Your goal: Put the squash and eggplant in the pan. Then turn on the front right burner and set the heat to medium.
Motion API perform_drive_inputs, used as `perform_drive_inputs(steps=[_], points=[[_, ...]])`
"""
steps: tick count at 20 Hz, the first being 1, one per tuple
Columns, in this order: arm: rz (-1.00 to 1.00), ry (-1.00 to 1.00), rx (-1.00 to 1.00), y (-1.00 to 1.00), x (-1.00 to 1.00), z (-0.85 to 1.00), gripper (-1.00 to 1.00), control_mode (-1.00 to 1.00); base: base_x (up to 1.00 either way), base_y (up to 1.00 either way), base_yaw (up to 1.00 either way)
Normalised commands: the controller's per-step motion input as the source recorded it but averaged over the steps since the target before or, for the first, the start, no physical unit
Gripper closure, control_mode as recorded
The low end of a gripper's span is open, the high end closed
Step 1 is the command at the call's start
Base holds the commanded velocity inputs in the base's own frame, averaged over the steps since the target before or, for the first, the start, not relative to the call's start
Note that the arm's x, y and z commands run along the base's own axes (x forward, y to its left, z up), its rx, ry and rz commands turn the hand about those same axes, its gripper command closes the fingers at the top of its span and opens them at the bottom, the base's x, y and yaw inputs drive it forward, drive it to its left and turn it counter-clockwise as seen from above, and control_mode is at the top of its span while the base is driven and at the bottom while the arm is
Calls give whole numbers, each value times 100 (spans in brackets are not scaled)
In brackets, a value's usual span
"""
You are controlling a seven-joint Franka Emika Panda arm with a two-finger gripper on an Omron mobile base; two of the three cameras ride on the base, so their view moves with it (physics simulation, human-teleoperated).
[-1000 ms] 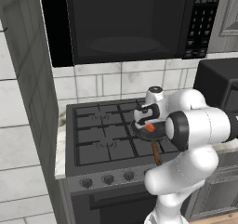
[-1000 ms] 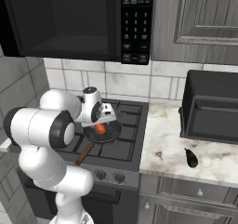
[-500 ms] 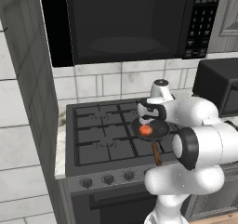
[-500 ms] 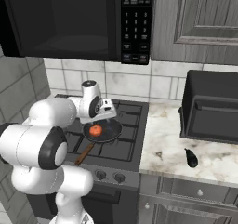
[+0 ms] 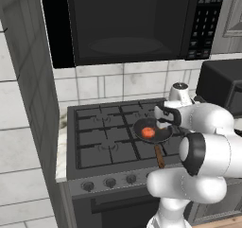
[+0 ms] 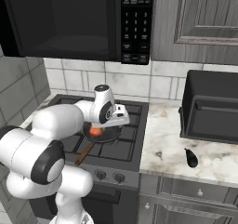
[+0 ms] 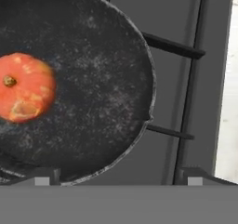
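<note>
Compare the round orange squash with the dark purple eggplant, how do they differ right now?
Colour: the round orange squash is bright orange with pale patches; the dark purple eggplant looks almost black.
Shape: the squash is round; the eggplant is elongated.
Place: the squash sits inside the dark grey-black pan on the stove; the eggplant lies on the marble counter, right of the stove.
Neither is held.

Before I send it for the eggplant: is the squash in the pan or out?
In. The squash lies on the pan floor, inside the rim, nothing gripping it.
</note>
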Motion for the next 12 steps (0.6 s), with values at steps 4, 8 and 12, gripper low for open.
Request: perform_drive_inputs(steps=[4, 8, 12], points=[[-16, 0, 0, -76, -10, 11, -100, -100, 0, 0, 0], [-15, 0, 0, -73, -19, 12, -100, -100, 0, 0, 0], [-13, -6, 0, -72, -28, 11, -100, -100, 0, 0, 0]])
